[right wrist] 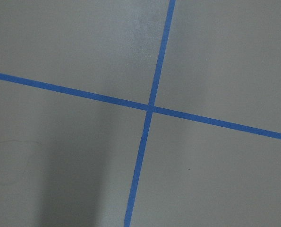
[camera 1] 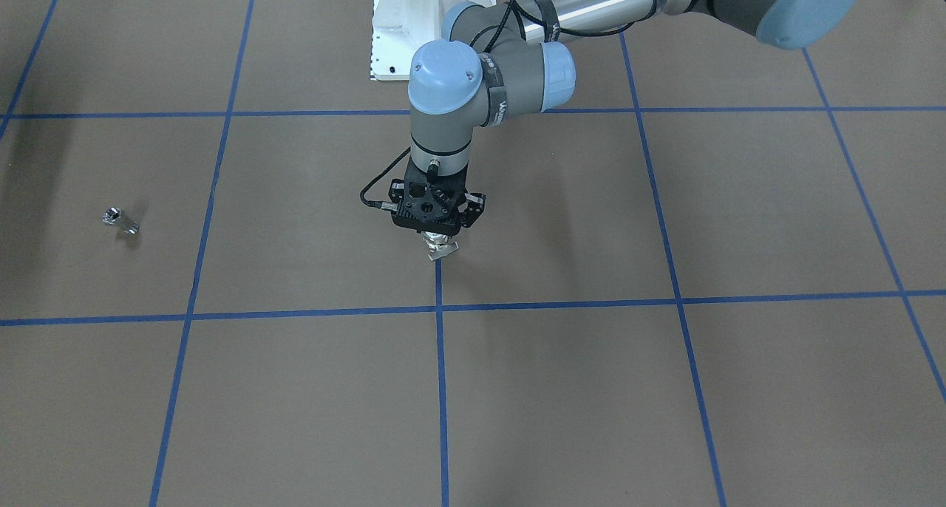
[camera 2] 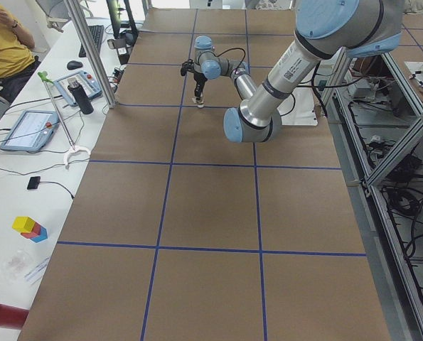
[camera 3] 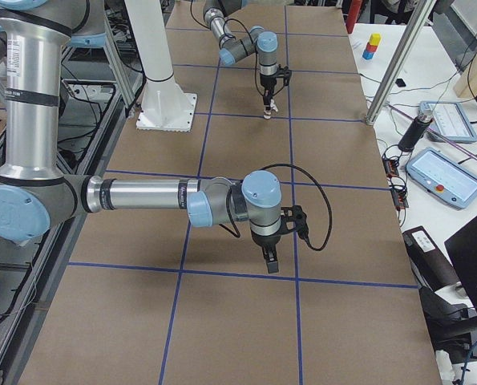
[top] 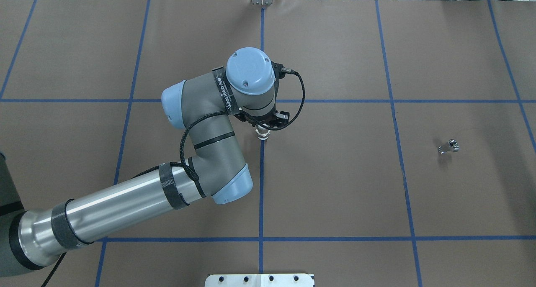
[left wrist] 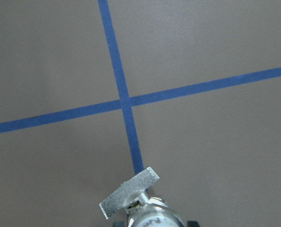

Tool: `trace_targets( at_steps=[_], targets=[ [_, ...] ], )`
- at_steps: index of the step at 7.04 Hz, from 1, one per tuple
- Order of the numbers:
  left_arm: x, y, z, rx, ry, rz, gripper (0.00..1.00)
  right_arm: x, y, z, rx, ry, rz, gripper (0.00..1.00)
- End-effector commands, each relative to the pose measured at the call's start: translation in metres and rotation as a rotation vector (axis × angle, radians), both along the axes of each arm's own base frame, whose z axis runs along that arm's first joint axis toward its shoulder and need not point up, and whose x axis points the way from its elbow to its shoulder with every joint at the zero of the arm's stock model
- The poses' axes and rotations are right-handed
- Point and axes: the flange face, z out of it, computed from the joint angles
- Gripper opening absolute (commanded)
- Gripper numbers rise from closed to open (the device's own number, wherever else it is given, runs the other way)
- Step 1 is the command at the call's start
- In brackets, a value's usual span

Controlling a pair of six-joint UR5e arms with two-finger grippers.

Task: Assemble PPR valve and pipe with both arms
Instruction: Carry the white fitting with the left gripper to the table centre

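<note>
My left gripper (camera 1: 439, 230) points straight down over the middle of the table and is shut on the PPR valve (camera 1: 442, 249). The valve hangs from the fingers just above a blue tape line, also in the overhead view (top: 262, 135). Its flat grey tab (left wrist: 129, 191) shows near the bottom of the left wrist view. The pipe (top: 449, 147), a tiny chrome piece, lies alone far off on my right side, also in the front view (camera 1: 120, 221). My right gripper (camera 3: 270, 258) shows only in the exterior right view, low over a tape crossing; I cannot tell whether it is open or shut.
The white bolted pedestal (camera 1: 432, 19) stands at the table's robot side. Blue tape lines (right wrist: 149, 108) grid the brown table. A metal post (camera 3: 398, 68), tablets and a bottle stand on the white side bench beyond the table's edge.
</note>
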Motion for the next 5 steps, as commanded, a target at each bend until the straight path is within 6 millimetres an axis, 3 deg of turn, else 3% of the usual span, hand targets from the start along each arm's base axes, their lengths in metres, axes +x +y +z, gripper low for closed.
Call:
trace_targets(
  at_steps=[1,2,3,4,5],
  targets=[
    [0.0028,0.0036,0.0006,-0.001,0.001,0.005,0.42,0.0,-0.0003,-0.0004,0.001,0.0,0.0,1.0],
    [0.0032,0.0034,0.0025,-0.002,-0.002,0.005,0.52,0.0,-0.0003,-0.0004,0.001,0.0,0.0,1.0],
    [0.0051,0.0023,0.0044,0.008,0.015,0.005,0.83,0.0,-0.0003,-0.0004,0.001,0.0,0.0,1.0],
    [0.0069,0.0013,0.0046,0.018,0.031,0.006,0.99,0.0,-0.0003,-0.0004,0.001,0.0,0.0,1.0],
    [0.0058,0.0019,0.0022,0.021,0.038,0.005,0.99,0.0,-0.0009,-0.0003,0.001,0.0,0.0,1.0]
  ],
)
